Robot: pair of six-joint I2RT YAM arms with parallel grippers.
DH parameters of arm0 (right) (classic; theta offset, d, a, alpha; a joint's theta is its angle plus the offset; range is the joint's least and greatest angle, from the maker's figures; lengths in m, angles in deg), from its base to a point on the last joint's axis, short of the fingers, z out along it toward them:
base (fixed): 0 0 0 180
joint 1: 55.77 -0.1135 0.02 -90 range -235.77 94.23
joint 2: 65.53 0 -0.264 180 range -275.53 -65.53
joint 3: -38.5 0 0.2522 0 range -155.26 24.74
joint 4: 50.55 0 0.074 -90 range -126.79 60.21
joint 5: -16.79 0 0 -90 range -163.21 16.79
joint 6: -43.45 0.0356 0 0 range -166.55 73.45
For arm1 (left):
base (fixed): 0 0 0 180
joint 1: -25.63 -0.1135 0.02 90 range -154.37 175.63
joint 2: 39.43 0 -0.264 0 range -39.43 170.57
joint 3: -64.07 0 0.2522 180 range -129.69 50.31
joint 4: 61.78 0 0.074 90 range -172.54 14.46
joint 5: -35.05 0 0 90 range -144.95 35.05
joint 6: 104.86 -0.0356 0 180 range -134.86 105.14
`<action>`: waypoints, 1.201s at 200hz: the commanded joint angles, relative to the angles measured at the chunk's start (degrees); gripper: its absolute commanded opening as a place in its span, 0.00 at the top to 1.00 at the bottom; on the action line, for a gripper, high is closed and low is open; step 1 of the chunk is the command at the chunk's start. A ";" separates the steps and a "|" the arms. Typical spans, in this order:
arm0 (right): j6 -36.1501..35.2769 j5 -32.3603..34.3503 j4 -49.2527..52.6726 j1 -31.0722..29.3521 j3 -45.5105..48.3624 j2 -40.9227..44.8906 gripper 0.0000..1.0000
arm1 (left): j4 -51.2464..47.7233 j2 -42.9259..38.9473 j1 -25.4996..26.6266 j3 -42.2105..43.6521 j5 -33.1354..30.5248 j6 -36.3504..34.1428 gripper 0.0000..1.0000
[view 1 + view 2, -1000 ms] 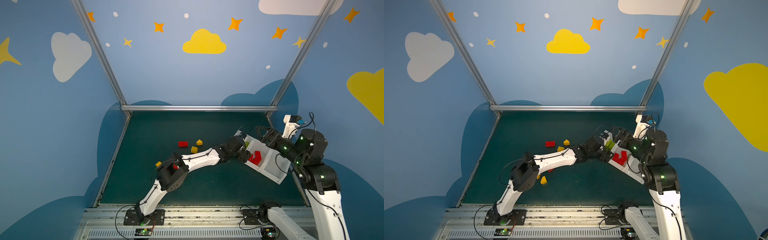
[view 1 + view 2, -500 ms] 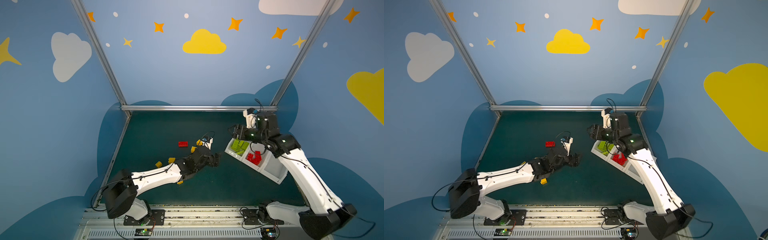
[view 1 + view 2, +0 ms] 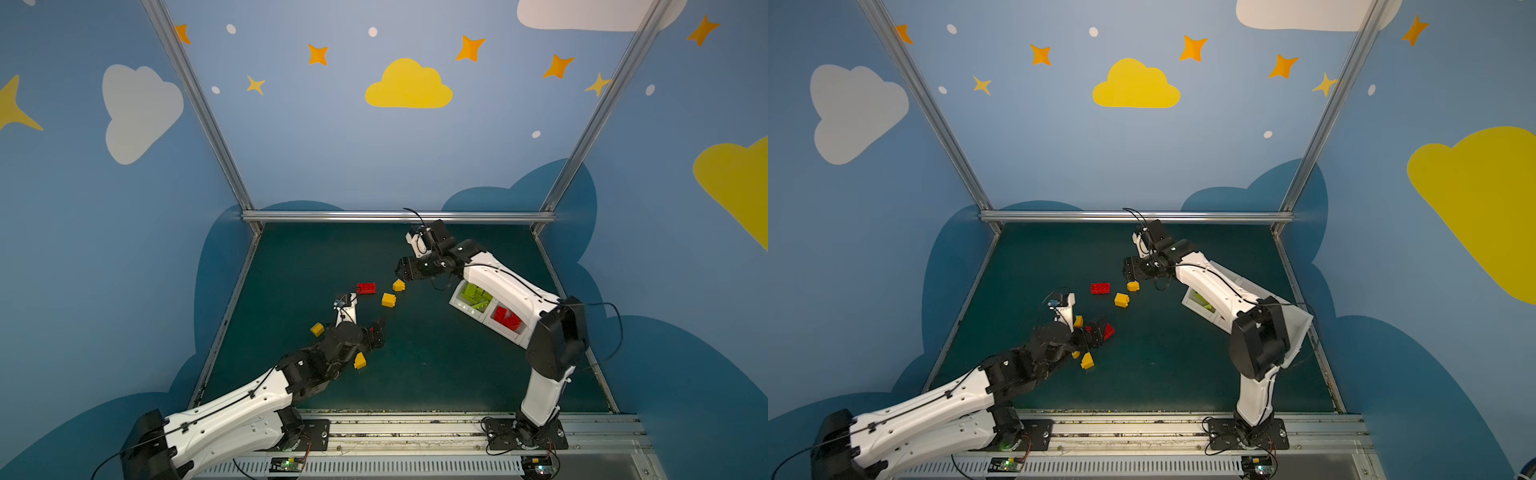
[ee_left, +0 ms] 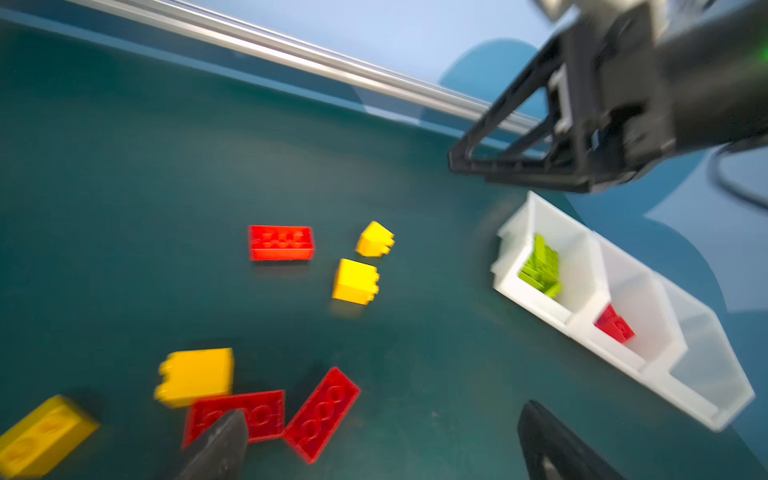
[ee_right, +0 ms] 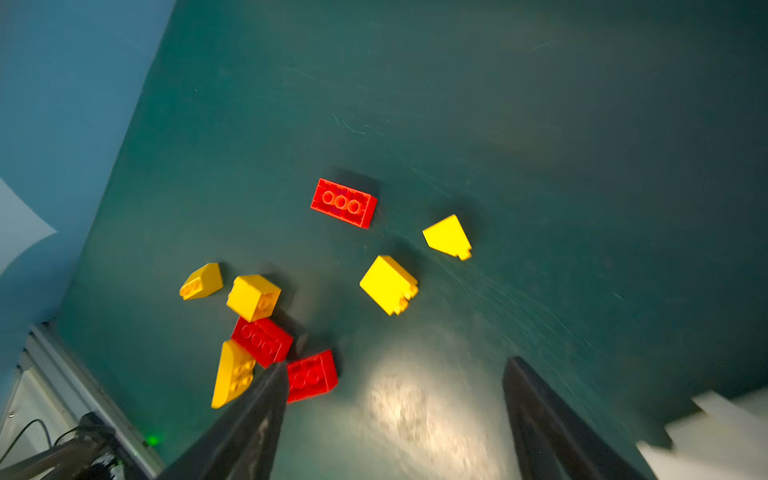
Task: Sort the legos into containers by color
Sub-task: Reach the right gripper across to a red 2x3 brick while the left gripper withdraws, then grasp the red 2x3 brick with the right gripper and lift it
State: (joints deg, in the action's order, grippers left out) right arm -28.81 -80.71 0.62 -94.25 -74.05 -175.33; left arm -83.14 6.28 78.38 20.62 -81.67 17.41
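Observation:
Loose legos lie on the green mat: a red brick (image 3: 365, 287), two yellow ones (image 3: 388, 299) beside it, and nearer a cluster of yellow (image 5: 252, 297) and red bricks (image 4: 322, 413). The white containers (image 3: 465, 311) hold lime green bricks (image 4: 540, 266) in one bin and red bricks (image 4: 614, 326) in the middle one; the third bin (image 4: 706, 399) shows nothing inside. My left gripper (image 3: 376, 332) (image 4: 382, 444) hovers open and empty beside two red bricks. Open and empty too, my right gripper (image 3: 401, 272) (image 5: 395, 415) hangs above a yellow sloped brick (image 3: 398, 285).
A metal rail (image 3: 399, 216) borders the mat's far edge, with blue walls on every side. The right arm's white link (image 3: 498, 282) crosses above the containers and hides part of them in both top views.
My left gripper pulled back from the containers to the near-left brick cluster and opened wider. My right arm swung from the far right side to the middle of the mat.

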 commanded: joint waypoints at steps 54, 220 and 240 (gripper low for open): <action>4.39 7.48 3.23 -6.75 -17.75 -18.94 0.16 | -18.25 -21.08 -2.81 6.31 -9.62 7.95 0.00; 13.75 18.98 2.50 -13.46 -32.94 -35.64 0.16 | -26.50 -35.13 -3.19 11.80 -10.55 11.21 0.00; 13.17 20.11 4.73 -13.81 -35.64 -37.67 0.16 | -27.18 -35.99 -3.18 12.01 -10.55 11.41 0.00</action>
State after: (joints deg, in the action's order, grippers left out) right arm -15.64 -63.25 2.12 -107.45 -106.26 -210.49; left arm -107.92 -28.60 75.49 31.79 -91.36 28.27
